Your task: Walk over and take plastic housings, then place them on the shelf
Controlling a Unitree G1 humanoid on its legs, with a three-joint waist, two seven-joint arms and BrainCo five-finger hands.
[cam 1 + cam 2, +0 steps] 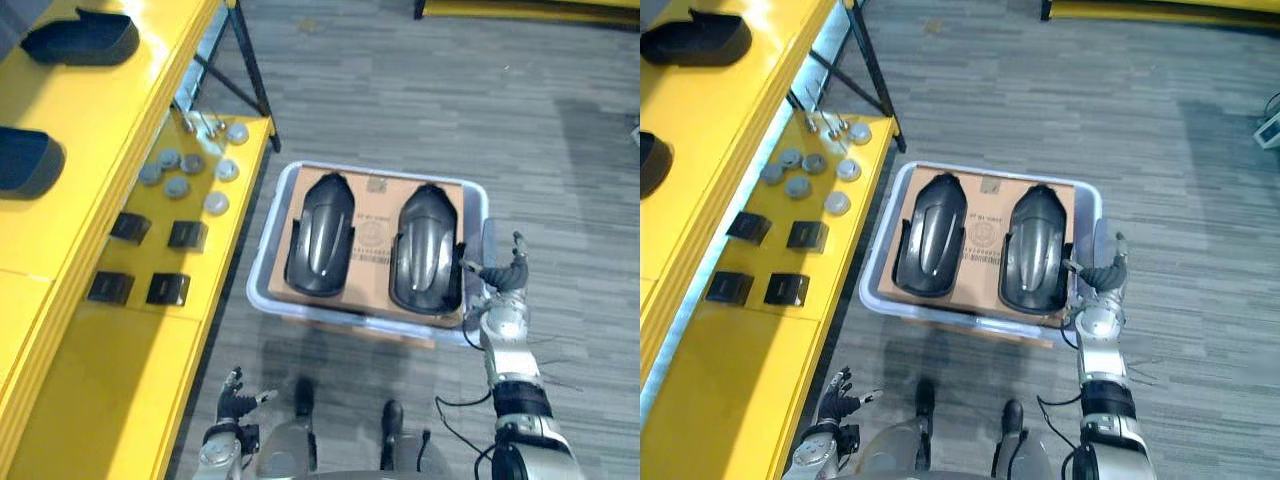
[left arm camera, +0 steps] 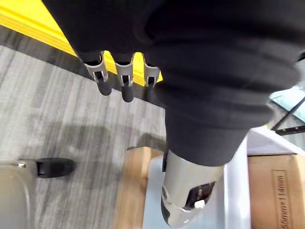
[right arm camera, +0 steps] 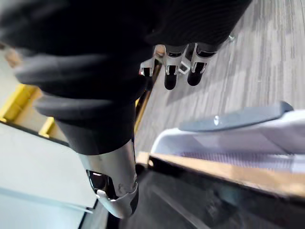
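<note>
Two black plastic housings lie side by side on a cardboard sheet (image 1: 375, 215) inside a pale bin (image 1: 265, 245) on the floor: the left housing (image 1: 320, 235) and the right housing (image 1: 428, 248). My right hand (image 1: 505, 290) hangs at the bin's right rim, open, its thumb pointing toward the right housing (image 3: 200, 200) without gripping it. My left hand (image 1: 235, 400) is low at the near left, by the yellow shelf's front edge, open and holding nothing. Two more black housings, a far one (image 1: 80, 40) and a near one (image 1: 25, 160), rest on the yellow shelf's upper level.
The yellow shelf (image 1: 120, 350) runs along the left. Its lower level carries several grey discs (image 1: 180, 175) and several small black boxes (image 1: 150, 260). A black metal frame leg (image 1: 250, 70) stands behind the bin. Grey carpet floor (image 1: 450, 90) lies beyond and to the right.
</note>
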